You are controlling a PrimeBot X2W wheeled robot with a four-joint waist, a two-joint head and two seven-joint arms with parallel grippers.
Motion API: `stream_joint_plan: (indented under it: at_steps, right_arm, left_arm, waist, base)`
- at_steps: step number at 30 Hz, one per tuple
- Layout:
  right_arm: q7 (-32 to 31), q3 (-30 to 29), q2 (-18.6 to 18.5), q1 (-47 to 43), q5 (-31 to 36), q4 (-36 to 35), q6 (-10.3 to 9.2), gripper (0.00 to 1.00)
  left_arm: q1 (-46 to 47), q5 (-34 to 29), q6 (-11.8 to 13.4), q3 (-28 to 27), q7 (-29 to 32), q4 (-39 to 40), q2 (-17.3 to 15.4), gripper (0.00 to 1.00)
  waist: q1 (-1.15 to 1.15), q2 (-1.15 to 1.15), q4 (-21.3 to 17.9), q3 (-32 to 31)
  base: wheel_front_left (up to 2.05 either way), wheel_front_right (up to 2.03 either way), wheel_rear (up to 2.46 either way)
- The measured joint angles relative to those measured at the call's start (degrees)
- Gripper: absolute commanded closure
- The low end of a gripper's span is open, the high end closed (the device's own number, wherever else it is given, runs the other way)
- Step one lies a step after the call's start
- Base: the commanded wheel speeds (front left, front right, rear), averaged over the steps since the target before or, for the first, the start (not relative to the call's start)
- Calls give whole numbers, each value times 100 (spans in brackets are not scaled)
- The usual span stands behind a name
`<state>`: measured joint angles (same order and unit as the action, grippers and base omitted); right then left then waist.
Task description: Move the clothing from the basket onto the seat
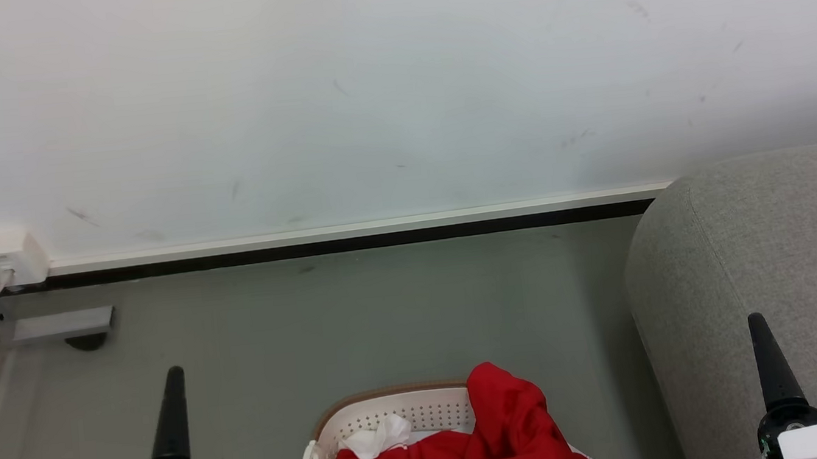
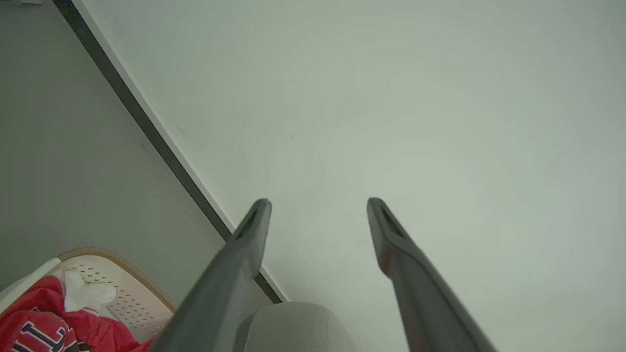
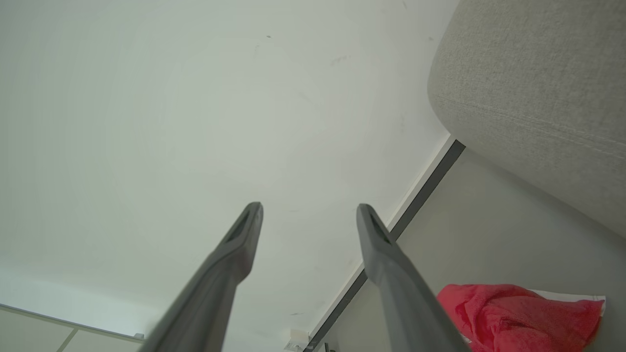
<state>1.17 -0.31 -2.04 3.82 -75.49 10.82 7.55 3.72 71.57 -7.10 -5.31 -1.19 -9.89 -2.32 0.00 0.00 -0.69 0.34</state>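
Note:
The white perforated basket (image 1: 395, 410) with a brown rim stands on the floor at the bottom centre of the head view. Red clothing (image 1: 503, 428) with black-and-white lettering fills it and spills over its right rim. The grey seat (image 1: 773, 249) rises to the right of the basket. My left gripper (image 2: 318, 208) is open and empty, held up to the left of the basket and pointing at the wall. My right gripper (image 3: 309, 210) is also open and empty, in front of the seat (image 3: 538, 88). The clothing (image 3: 508, 313) lies below and to the left of it.
A white scrap of cloth (image 1: 378, 435) lies among the red clothing. A pale wall with a dark baseboard (image 1: 350, 243) closes the back. A white socket box (image 1: 8, 257) and a grey metal frame (image 1: 55, 327) sit at the far left. Grey floor lies between basket and wall.

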Motion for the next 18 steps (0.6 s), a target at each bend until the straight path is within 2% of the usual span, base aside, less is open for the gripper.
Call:
stream_joint_plan:
  at_steps: [7,18]
  right_arm:
    - [144,19,-1,4,651,-42,0,0]
    - [354,-45,-10,40,2158,-103,0,0]
  left_arm:
    - [12,-1034,-1,47,-138,153,-16,0]
    - [10,-2475,-2,107,-353,352,-63,0]
  waist:
    - [0,0,-31,10]
    - [0,0,-101,33]
  base:
    - [0,0,0]
    - [0,0,0]
